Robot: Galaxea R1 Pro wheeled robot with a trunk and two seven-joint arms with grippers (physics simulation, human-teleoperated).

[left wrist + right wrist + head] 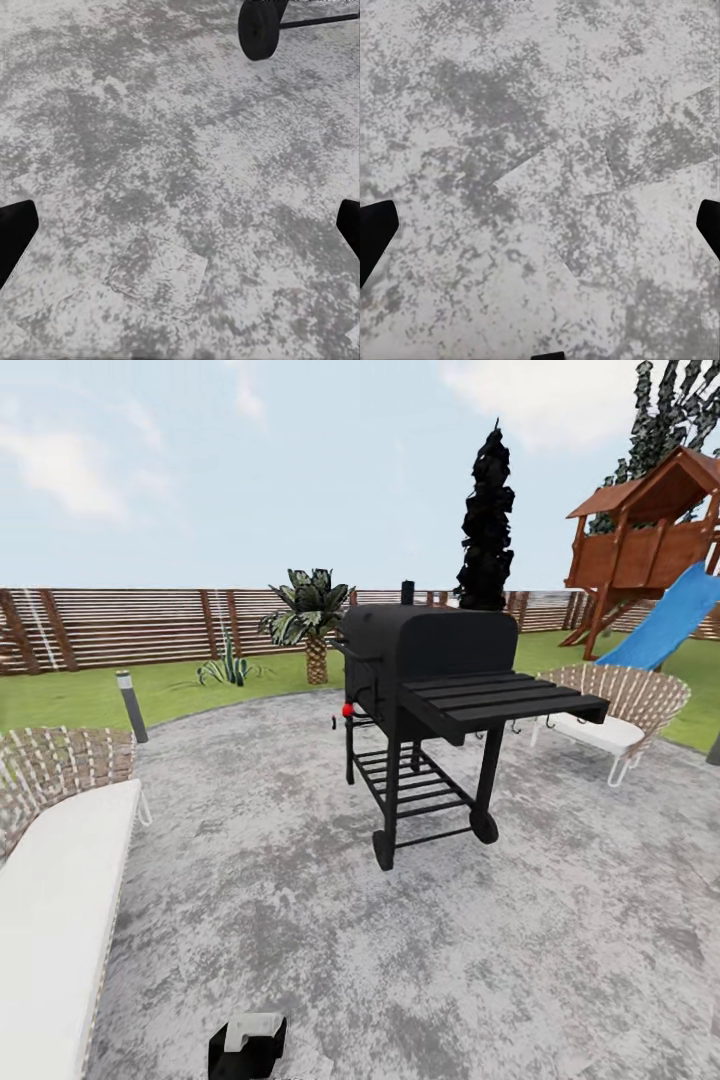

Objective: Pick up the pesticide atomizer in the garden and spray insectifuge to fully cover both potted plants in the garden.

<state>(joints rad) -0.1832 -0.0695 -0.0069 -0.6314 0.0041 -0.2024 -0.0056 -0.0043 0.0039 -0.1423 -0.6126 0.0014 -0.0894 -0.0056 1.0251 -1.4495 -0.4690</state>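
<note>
Garden [90,700] lawn lies beyond the grey patio [300,920]; atomizer and potted plants not sighted from this position. Left to right: white lounger [50,920], bollard lamp [131,706], small palm [312,615], black grill [430,700], wicker chair [620,705], playhouse [650,530]. Left claw [180,232] and right claw [540,232] both spread wide, empty. Risk: the base striking the grill while turning to search.

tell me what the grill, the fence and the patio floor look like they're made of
Grill: looks like matte black painted metal, with slatted shelves and thin tubular legs.
Fence: apparently brown wood, horizontal slats between posts.
Patio floor: mottled grey, probably stone or concrete, rough-looking.
</note>
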